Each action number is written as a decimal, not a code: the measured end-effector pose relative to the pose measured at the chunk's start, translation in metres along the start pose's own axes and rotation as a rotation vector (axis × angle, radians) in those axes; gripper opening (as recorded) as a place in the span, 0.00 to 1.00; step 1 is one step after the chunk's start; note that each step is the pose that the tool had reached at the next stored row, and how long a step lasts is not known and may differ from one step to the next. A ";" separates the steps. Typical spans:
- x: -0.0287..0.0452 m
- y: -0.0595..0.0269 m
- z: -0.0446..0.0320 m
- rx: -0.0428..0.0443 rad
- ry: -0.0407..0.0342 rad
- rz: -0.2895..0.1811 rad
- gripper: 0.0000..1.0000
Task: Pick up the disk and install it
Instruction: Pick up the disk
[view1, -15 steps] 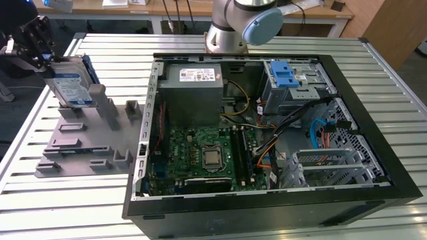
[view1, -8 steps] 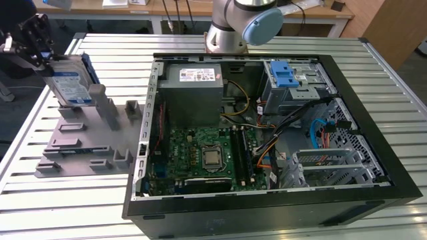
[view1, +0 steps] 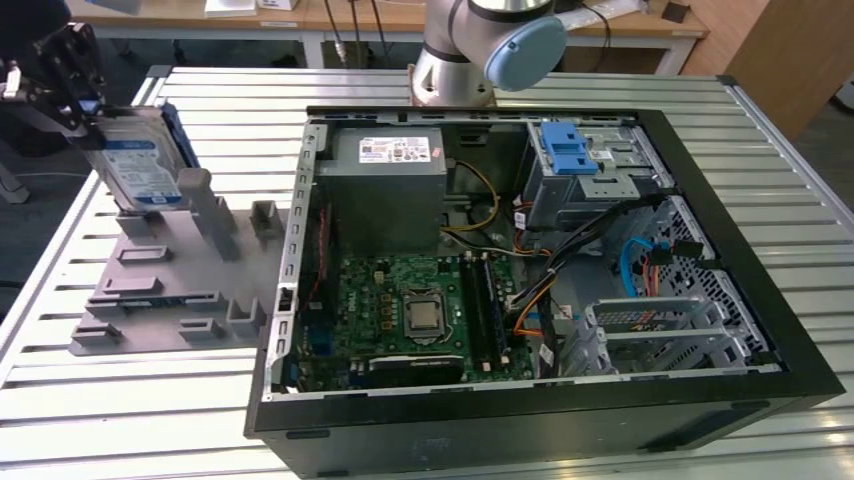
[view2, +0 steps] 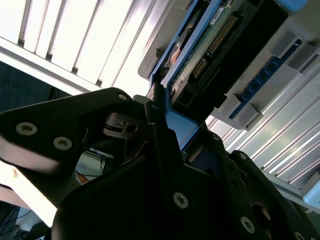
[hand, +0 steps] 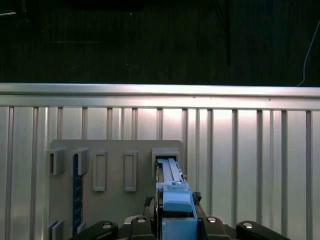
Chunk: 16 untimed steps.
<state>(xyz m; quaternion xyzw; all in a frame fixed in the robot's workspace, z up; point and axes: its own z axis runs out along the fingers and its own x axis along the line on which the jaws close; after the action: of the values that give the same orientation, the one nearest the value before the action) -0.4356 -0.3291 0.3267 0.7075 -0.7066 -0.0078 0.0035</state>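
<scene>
Disk (view1: 138, 168) clamped upright in my gripper (view1: 78, 115), grey holder (view1: 160, 290) just below.
A skewed lift could, I judge, snag its frame on the posts (view1: 196, 195).

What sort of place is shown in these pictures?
Probably a robotics lab or workshop bench: an opened computer case lies on a slatted metal table, a robot arm is mounted beyond it, and a grey holder stands beside it.

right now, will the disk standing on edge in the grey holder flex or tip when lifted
Probably stiff, and heavy for its size: the disk looks like a metal-cased slab. Tall on a narrow edge in the holder, it could tip.
</scene>
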 end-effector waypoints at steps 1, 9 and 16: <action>0.0000 0.0000 -0.0006 0.0000 0.0000 0.000 0.36; 0.0000 0.0001 -0.0049 0.0000 0.0000 0.000 0.36; -0.0001 0.0001 -0.0087 0.0000 0.0000 0.000 0.36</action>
<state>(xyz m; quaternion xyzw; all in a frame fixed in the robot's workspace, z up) -0.4356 -0.3291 0.3354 0.7075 -0.7067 -0.0078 0.0035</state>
